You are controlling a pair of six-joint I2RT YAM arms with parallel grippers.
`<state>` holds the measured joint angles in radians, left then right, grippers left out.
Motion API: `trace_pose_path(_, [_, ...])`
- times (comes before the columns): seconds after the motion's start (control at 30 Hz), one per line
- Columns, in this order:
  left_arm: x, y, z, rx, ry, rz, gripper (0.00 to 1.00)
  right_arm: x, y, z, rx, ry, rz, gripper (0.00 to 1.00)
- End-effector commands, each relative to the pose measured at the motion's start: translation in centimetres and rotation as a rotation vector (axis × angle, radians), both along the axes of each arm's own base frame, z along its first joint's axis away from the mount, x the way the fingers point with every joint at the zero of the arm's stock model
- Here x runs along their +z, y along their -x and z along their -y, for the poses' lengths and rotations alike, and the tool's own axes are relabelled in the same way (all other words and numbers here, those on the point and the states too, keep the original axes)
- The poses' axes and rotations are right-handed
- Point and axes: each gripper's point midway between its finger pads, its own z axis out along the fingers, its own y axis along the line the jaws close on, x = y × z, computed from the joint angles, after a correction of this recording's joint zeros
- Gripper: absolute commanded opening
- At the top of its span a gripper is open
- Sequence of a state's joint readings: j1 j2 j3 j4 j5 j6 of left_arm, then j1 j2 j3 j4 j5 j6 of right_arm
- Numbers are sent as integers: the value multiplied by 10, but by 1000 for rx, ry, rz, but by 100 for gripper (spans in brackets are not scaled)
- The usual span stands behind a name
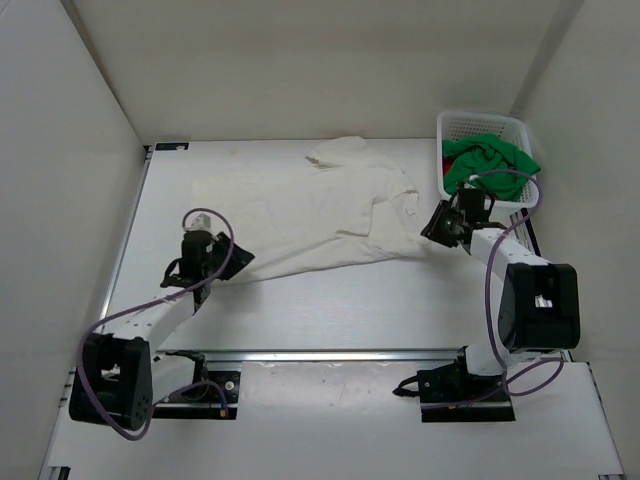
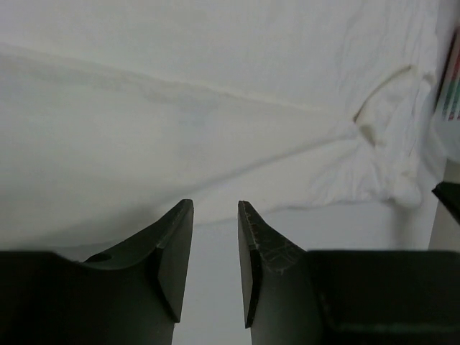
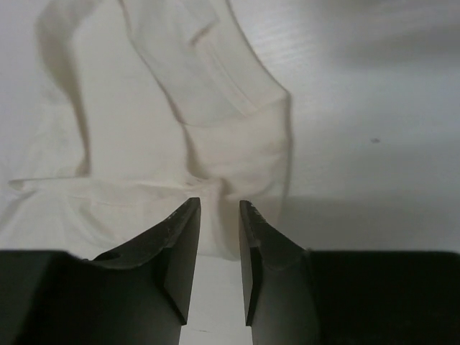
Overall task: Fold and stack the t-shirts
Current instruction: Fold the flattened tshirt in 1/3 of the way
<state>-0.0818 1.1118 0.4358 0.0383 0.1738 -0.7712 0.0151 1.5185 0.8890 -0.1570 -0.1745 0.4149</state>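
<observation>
The left gripper (image 2: pixel 215 205) sits low over the table (image 1: pixel 330 300), its fingers a narrow gap apart with nothing between them, tips just short of the near hem of the white t-shirt (image 1: pixel 320 215). The right gripper (image 3: pixel 219 203) is likewise slightly parted and empty at that shirt's right edge. The shirt lies spread and rumpled mid-table. At the far right, the mesh basket (image 1: pixel 480 118) holds the green t-shirt (image 1: pixel 490 160), with perhaps a sliver of the red t-shirt (image 1: pixel 446 165) beside it.

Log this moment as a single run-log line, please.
white t-shirt: unfolded on table | green t-shirt: in basket | left claw: open, empty | right claw: open, empty
</observation>
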Motion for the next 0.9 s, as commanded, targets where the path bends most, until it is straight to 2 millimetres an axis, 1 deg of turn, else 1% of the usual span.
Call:
trace_pose_path(0.0, [4, 1, 37, -95, -50, 42, 42, 6, -2, 9, -3, -21, 58, 27])
trace_pose_path(0.03, [4, 0, 51, -131, -52, 43, 42, 0, 2, 5, 15, -12, 44, 27])
trace_pose_path(0.07, [3, 1, 60, -159, -67, 45, 42, -3, 4, 1, 27, -15, 39, 28])
trace_pose_path(0.13, [3, -5, 70, -196, -90, 47, 42, -9, 8, -2, 46, -31, 33, 28])
trace_pose_path(0.17, [-5, -2, 74, -215, -102, 23, 42, -13, 10, 1, 33, -37, 21, 28])
trace_pose_path(0.2, [-6, -5, 78, -235, -100, 20, 42, -14, 10, 2, 31, -39, 18, 28])
trace_pose_path(0.3, [-19, -3, 76, -234, -88, -4, 42, -12, 8, -1, 44, -59, 37, 27])
trace_pose_path(0.4, [-34, -1, 68, -223, -81, -36, 42, -20, 8, -1, 45, -70, 13, 25])
trace_pose_path(0.43, [-37, -1, 68, -226, -85, -40, 42, -23, 8, -1, 44, -79, 3, 25])
trace_pose_path(0.47, [-38, -2, 67, -224, -80, -43, 42, -26, 9, -3, 49, -88, -2, 22])
trace_pose_path(0.5, [-40, -2, 65, -219, -79, -48, 42, -24, 7, -3, 47, -97, 5, 21])
trace_pose_path(0.53, [-41, -2, 64, -214, -74, -49, 42, -28, 10, -5, 50, -101, -13, 19])
trace_pose_path(0.57, [-44, -1, 63, -213, -75, -51, 42, -26, 7, -3, 42, -103, 0, 19])
trace_pose_path(0.63, [-42, -3, 64, -213, -71, -48, 42, -29, 7, 0, 35, -105, -17, 19])
trace_pose_path(0.67, [-45, -1, 64, -221, -79, -56, 42, -27, 5, 0, 29, -105, -11, 22])
trace_pose_path(0.7, [-48, -1, 64, -215, -75, -64, 42, -29, 7, 2, 23, -103, -18, 24])
trace_pose_path(0.77, [-48, -4, 62, -207, -75, -64, 42, -28, 6, 0, 30, -100, -11, 27])
trace_pose_path(0.8, [-51, -2, 61, -207, -71, -74, 42, -24, 5, 1, 27, -107, -2, 24])
trace_pose_path(0.83, [-52, -4, 59, -203, -63, -76, 42, -26, 6, 0, 32, -107, -5, 19])
trace_pose_path(0.87, [-57, -3, 56, -199, -67, -89, 42, -26, 7, -2, 42, -115, -8, 15])
